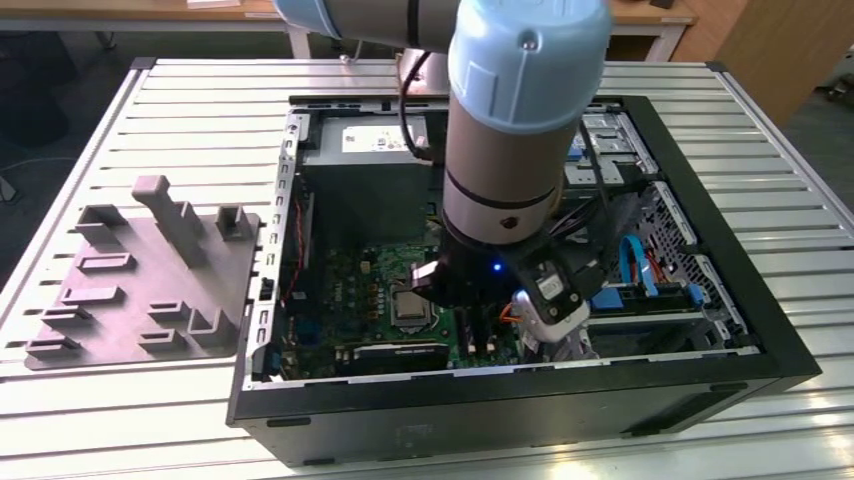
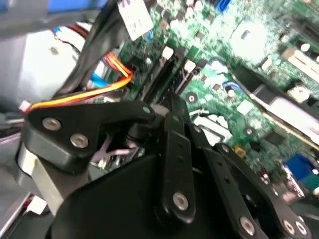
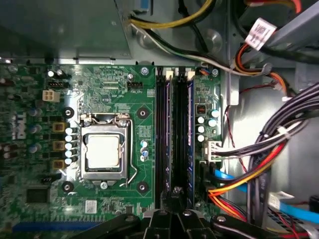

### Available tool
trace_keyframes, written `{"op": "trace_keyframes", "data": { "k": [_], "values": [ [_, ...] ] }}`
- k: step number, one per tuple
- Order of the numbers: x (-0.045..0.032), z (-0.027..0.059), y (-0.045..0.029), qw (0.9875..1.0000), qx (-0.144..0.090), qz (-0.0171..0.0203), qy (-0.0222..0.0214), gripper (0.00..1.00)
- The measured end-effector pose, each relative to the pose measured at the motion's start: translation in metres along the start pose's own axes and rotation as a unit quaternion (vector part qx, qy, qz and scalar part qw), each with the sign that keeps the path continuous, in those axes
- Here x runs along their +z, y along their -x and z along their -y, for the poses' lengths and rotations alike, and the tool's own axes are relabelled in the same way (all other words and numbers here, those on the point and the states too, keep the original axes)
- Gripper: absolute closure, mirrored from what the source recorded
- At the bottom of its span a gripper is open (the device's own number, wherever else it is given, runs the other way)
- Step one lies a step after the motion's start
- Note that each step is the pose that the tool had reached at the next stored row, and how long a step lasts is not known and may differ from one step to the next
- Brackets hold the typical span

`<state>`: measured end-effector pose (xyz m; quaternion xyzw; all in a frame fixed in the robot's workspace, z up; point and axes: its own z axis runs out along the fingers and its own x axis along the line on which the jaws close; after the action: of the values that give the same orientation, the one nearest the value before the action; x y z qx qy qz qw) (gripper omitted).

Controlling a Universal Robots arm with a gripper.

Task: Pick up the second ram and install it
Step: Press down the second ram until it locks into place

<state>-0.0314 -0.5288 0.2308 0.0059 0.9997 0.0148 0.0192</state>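
— Where is the arm (image 1: 514, 130) right now?

— We are seeing it reaching down into the open computer case (image 1: 534, 400) on the slatted table (image 1: 174, 110). The claw (image 3: 175, 196) is hanging just above the green board (image 3: 109, 79), right beside the square silver socket (image 3: 103, 151).

— And the second ram?

— We are looking at long dark sticks sitting in the slots next to the socket. The stick we think is the second ram (image 3: 183, 134) is standing upright in its slot, on the side away from the socket. Another dark stick (image 3: 162, 134) is sitting between it and the socket. We are not sure which stick went in second.

— Is the claw holding anything?

— We are seeing its black fingers (image 2: 174, 149) pulled close together, and the tips are touching the end of the slots. We cannot tell if they are pinching the stick or only resting on it.

— What else is near the socket?

— Orange, yellow and blue wires (image 3: 249, 174) are bunching up past the sticks. The grey tray (image 1: 147, 290) with posts is sitting outside the case.
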Motion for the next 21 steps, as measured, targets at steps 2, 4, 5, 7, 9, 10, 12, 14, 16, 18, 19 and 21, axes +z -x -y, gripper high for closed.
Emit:
{"op": "trace_keyframes", "data": {
  "k": [2, 4, 5, 7, 9, 10, 12, 14, 16, 18, 19, 21],
  "values": [
    [-0.0067, -0.0001, 0.0002, 1.0, 0.0, 0.0, -0.0002, 0.9],
    [-0.0132, -0.0003, 0.0005, 1.0, 0.0, 0.0, -0.0001, 0.9],
    [-0.0159, -0.0004, 0.0006, 1.0, 0.0, -0.0001, -0.0002, 0.9],
    [-0.0196, -0.0005, 0.0008, 1.0, 0.0, -0.0001, -0.0002, 0.9],
    [-0.0198, -0.0006, 0.0008, 1.0, 0.0, 0.0, 0.0, 0.9],
    [-0.0199, -0.0006, 0.0008, 1.0, 0.0, 0.0, 0.0, 0.9],
    [-0.0202, -0.0012, 0.0009, 1.0, 0.0, -0.0001, -0.0002, 0.9],
    [-0.02, -0.0048, 0.0008, 1.0, 0.0, -0.0001, -0.0002, 0.9],
    [-0.0197, -0.0094, 0.0007, 1.0, 0.0, 0.0, -0.0002, 0.9],
    [-0.0195, -0.0144, 0.0006, 1.0, 0.0, -0.0001, -0.0003, 0.9],
    [-0.0193, -0.017, 0.0006, 1.0, 0.0, 0.0, -0.0002, 0.9],
    [-0.019, -0.0226, 0.0005, 1.0, 0.0, 0.0, -0.0001, 0.9]
  ]
}}
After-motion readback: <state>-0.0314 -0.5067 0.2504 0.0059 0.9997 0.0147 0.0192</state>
